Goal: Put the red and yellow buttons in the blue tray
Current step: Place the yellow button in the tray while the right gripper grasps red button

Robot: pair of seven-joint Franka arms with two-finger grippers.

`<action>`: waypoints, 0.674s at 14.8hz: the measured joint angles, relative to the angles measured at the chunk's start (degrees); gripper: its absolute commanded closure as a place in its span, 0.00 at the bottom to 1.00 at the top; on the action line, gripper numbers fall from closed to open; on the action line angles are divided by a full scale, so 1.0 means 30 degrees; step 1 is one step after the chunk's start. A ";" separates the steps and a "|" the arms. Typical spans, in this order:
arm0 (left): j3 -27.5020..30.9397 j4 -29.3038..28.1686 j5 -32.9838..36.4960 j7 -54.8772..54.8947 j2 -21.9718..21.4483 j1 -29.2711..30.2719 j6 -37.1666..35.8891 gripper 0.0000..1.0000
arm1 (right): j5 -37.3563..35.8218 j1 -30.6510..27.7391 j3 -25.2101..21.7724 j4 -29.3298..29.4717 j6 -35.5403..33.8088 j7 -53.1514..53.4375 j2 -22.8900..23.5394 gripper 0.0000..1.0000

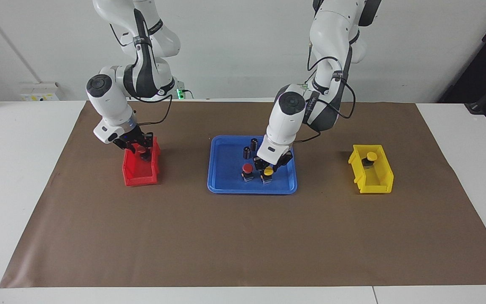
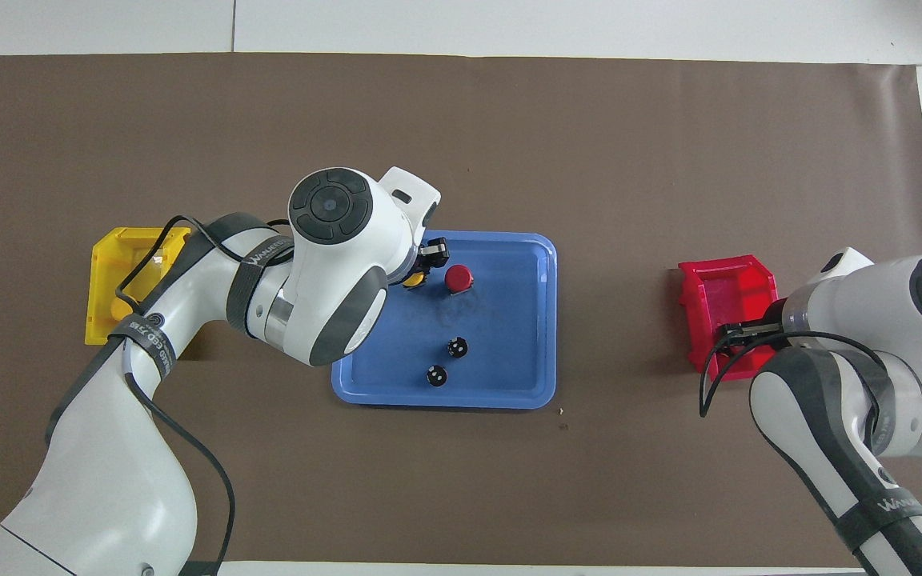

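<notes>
The blue tray lies mid-table. In it stand a red button and, beside it, a yellow button. My left gripper is low over the yellow button, its fingers open on either side of it. A second yellow button sits in the yellow bin. My right gripper reaches down into the red bin. The second red button is hidden.
Two dark cylinders without coloured caps stand in the tray's part nearer the robots; they also show in the overhead view. A brown mat covers the table.
</notes>
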 measured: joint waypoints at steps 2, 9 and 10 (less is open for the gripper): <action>-0.0003 0.0264 0.0000 -0.0018 -0.0196 -0.0117 -0.0737 0.28 | 0.0000 0.0000 0.0013 -0.0046 0.0000 -0.0001 -0.0037 0.69; 0.0811 0.1273 0.0246 0.2385 -0.3897 0.2454 -0.6488 0.00 | -0.0038 0.0000 0.0025 0.3548 -0.4416 -0.0556 0.0036 0.69; 0.0921 0.1267 0.0589 0.3935 -0.4343 0.3539 -0.7291 0.01 | -0.0039 0.0001 0.0028 0.4818 -0.5749 -0.0606 0.0135 0.69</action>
